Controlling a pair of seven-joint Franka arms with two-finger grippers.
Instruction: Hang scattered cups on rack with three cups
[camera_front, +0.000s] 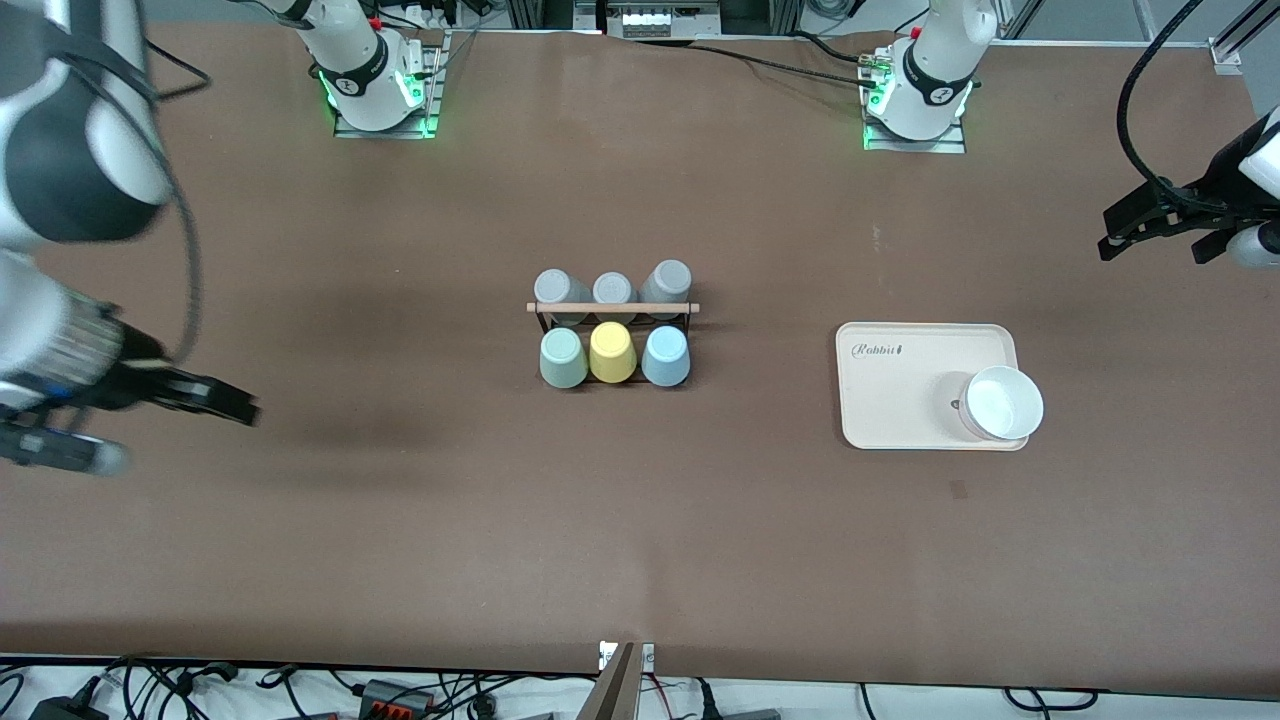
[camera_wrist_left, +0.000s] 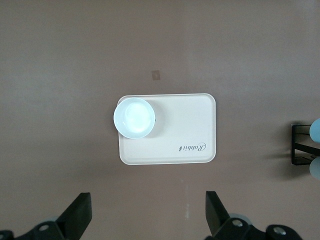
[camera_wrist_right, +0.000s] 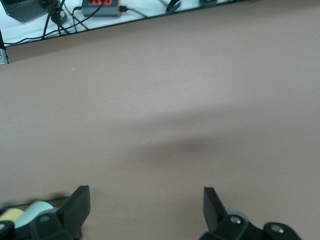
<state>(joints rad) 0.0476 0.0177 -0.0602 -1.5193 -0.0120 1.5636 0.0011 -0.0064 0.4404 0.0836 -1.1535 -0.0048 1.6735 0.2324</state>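
Front view: the rack (camera_front: 612, 308) is seen mid-table with six inverted cups, the sage green cup (camera_front: 563, 358) and light blue cup (camera_front: 666, 356) flanking a yellow cup (camera_front: 612, 352). Left wrist view: the left gripper (camera_wrist_left: 148, 216) is held wide open, empty, over a cream tray (camera_wrist_left: 185, 125) holding an empty white bowl (camera_wrist_left: 133, 117). Right wrist view: the right gripper (camera_wrist_right: 145, 210) is spread empty over bare table (camera_wrist_right: 175, 100).

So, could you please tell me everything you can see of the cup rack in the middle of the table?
The rack is a small black wire frame with a light wooden rod across its top, standing at the table's middle. It holds six upturned cups in two rows: three grey cups on the row nearer the robots' bases, and a sage green cup, a yellow cup and a light blue cup nearer the front camera. No gripper touches it.
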